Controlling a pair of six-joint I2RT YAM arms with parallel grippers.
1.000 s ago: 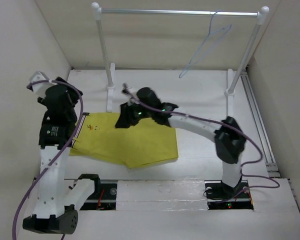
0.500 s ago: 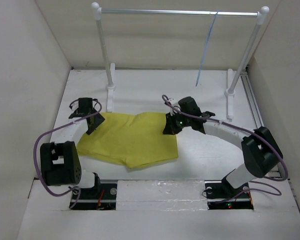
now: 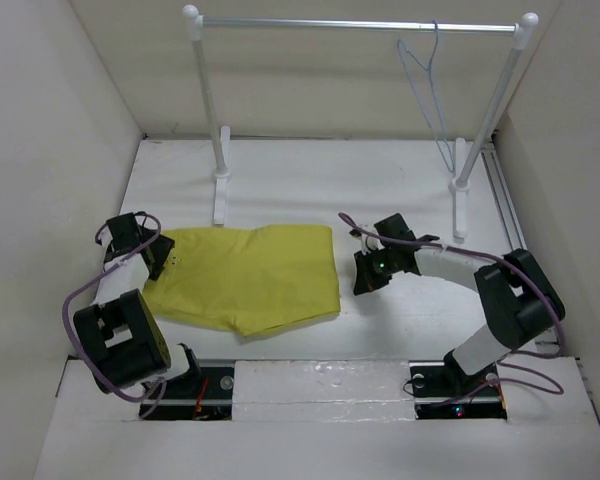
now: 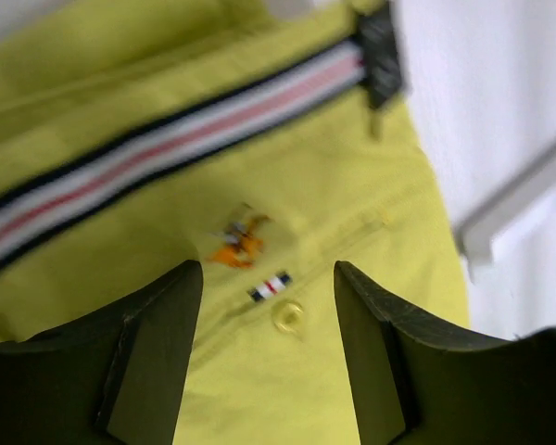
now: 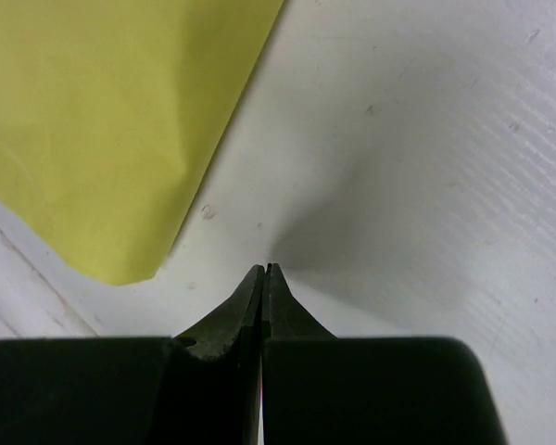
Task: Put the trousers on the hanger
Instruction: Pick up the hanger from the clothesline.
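The mustard-yellow trousers [image 3: 245,275] lie folded flat on the white table, waistband at the left. In the left wrist view the cloth [image 4: 287,185] shows a striped waistband [image 4: 167,139], a small orange logo and a button. My left gripper [image 3: 152,255] is open, its jaws apart just above the waistband end [image 4: 267,306], holding nothing. My right gripper [image 3: 365,275] is shut and empty on bare table to the right of the trousers' edge [image 5: 120,120]; its tips [image 5: 265,271] touch each other. The pale blue wire hanger [image 3: 427,85] hangs on the rail at the far right.
A silver rail [image 3: 360,24] on two white posts [image 3: 208,110] [image 3: 490,110] with feet stands across the back. White walls close in left, right and behind. A metal track [image 3: 515,250] runs along the right edge. Purple cables loop round both arms.
The trousers shifted left and flattened. My right gripper shut and moved right onto bare table. My left arm came down to the waistband. The hanger swung on the rail.
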